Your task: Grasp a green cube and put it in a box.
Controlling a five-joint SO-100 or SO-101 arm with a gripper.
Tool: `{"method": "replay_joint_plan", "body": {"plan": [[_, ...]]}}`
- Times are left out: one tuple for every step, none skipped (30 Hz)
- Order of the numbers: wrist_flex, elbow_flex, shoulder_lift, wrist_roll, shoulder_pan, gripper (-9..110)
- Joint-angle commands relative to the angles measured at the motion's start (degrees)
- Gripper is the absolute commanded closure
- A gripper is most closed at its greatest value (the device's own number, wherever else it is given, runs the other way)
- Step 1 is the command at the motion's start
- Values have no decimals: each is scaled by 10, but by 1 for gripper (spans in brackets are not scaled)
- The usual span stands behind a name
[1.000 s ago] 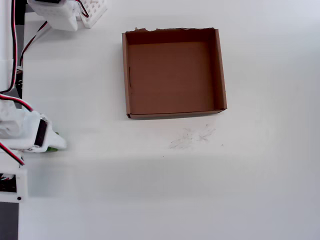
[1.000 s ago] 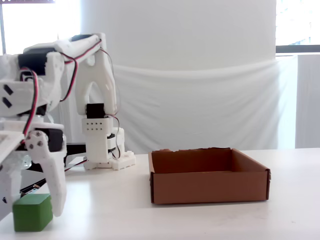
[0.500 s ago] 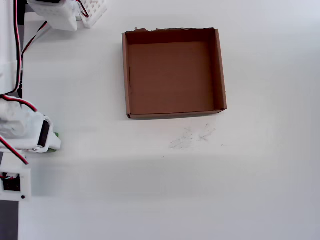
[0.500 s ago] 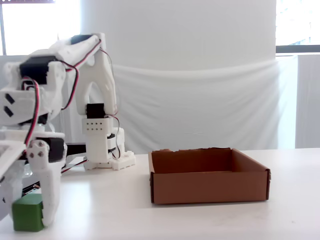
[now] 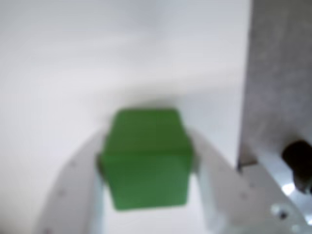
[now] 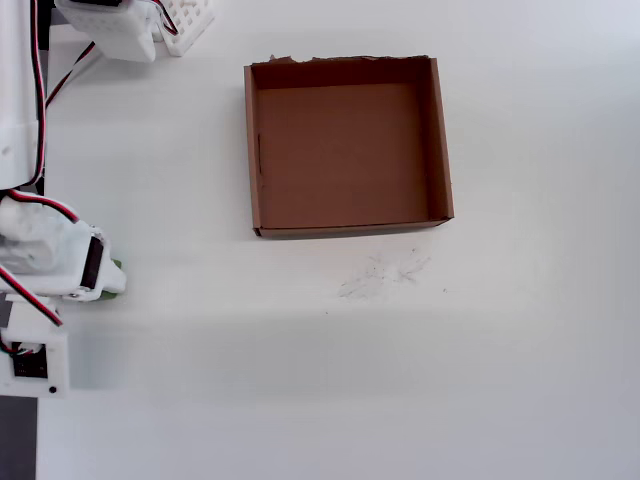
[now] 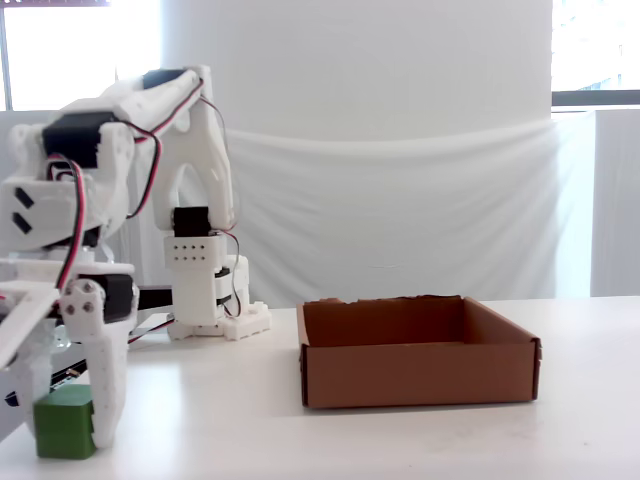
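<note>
The green cube sits between my gripper's two white fingers, and both fingers touch its sides. In the fixed view the green cube is at the far left, low at the table surface, with the gripper shut on it from above. The overhead view shows only a green sliver of the cube beside the gripper body at the left edge. The brown cardboard box stands empty to the right of the gripper, with its ragged edge at the far side. The box is well apart from the cube.
The arm's white base stands behind the gripper, at the top left of the overhead view. Faint scuff marks lie just in front of the box. The table's left edge is close to the gripper. The grey floor fills the wrist view's right side.
The fingers have closed in on the cube, which now looks narrower between them and has shifted slightly. The wrist has moved a little away from the table's left edge. The box has not moved.
</note>
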Motion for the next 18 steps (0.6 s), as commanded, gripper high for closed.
{"method": "replay_joint_plan", "body": {"plan": [[76, -62, 18, 1, -11, 86], [90, -69, 23, 1, -13, 87], [104, -77, 27, 4, -16, 87], [119, -85, 33, 5, -18, 87], [135, -92, 39, 6, -23, 86], [152, -100, 47, 8, -26, 86], [172, -110, 55, 14, -33, 86], [190, -119, 62, 19, -39, 86], [211, -129, 70, 28, -48, 86], [223, -134, 77, 39, -57, 86], [234, -139, 84, 50, -67, 86], [243, -144, 92, 62, -77, 86], [251, -148, 100, 76, -90, 86], [258, -149, 108, 88, -100, 86], [265, -149, 118, 98, -112, 86], [273, -149, 127, 108, -124, 86], [279, -149, 137, 122, -136, 86], [286, -148, 159, 162, -167, 86]]}}
